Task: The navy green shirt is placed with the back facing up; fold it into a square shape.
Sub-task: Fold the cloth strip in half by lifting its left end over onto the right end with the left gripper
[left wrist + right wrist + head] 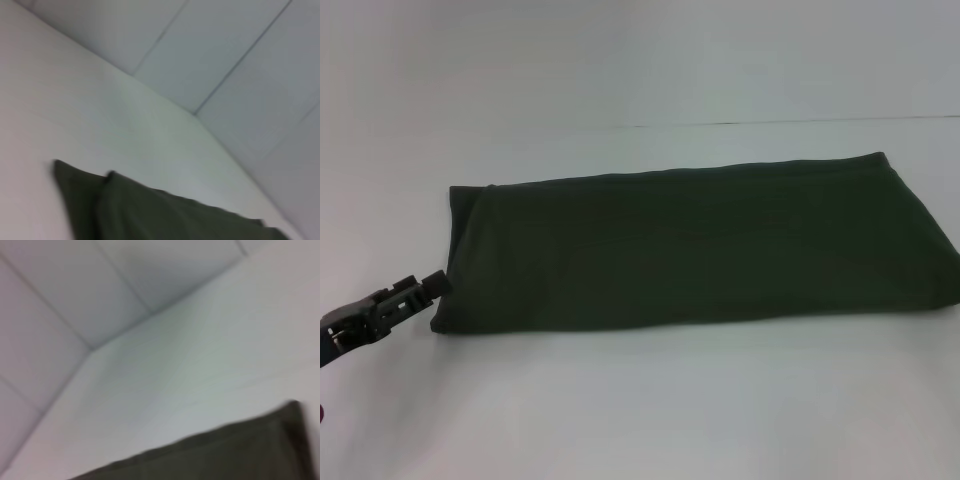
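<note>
The shirt [690,245] lies on the white table [620,400] as a long band running left to right, plain side up, its right end at the picture's edge. It looks folded lengthwise already, but it is far from square: the ends have yet to come in.

The left gripper [432,285] sits at the band's near-left corner, tips in the air above the table. Whether its fingers are parted or closed on the hem I cannot tell (from the head view they read as one dark mass). The right gripper is not in view in any picture.

Risks from here, as I judge them:
- A pinch that takes only the top layer would peel the stack apart when lifted.
- Pulling one corner alone could drag the whole band across the smooth table and skew the fold.
- With the far-left corner free, the left end may fold over crooked.
</note>
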{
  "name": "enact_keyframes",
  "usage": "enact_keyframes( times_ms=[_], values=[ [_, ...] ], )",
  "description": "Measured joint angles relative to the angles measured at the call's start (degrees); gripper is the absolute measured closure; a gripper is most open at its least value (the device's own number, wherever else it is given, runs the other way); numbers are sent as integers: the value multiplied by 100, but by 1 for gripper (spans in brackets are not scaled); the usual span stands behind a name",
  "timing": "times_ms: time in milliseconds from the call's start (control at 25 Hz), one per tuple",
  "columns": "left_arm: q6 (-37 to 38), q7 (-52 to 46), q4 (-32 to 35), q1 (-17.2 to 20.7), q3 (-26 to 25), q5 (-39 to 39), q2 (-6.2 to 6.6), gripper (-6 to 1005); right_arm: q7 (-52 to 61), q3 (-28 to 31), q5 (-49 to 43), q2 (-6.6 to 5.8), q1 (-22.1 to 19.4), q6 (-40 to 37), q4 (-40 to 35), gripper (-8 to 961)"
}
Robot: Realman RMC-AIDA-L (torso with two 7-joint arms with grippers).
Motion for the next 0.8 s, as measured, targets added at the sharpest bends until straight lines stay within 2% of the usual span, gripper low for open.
enact_keyframes(
  times_ms=[240,400,600,800],
  values=[
    [429,-615,23,-25,188,191,45,198,-362,-80,125,62,217,-321,24,183],
    [404,-922,43,-127,231,517,32,154,-401,-140,100,96,404,-167,54,36],
    [343,-1387,55,-241,245,922,50,98,-370,-229,103,106,604,-65,64,41],
    [254,-1810,63,-316,266,1155,101,98,-353,-242,102,106,725,1,67,45]
  ],
)
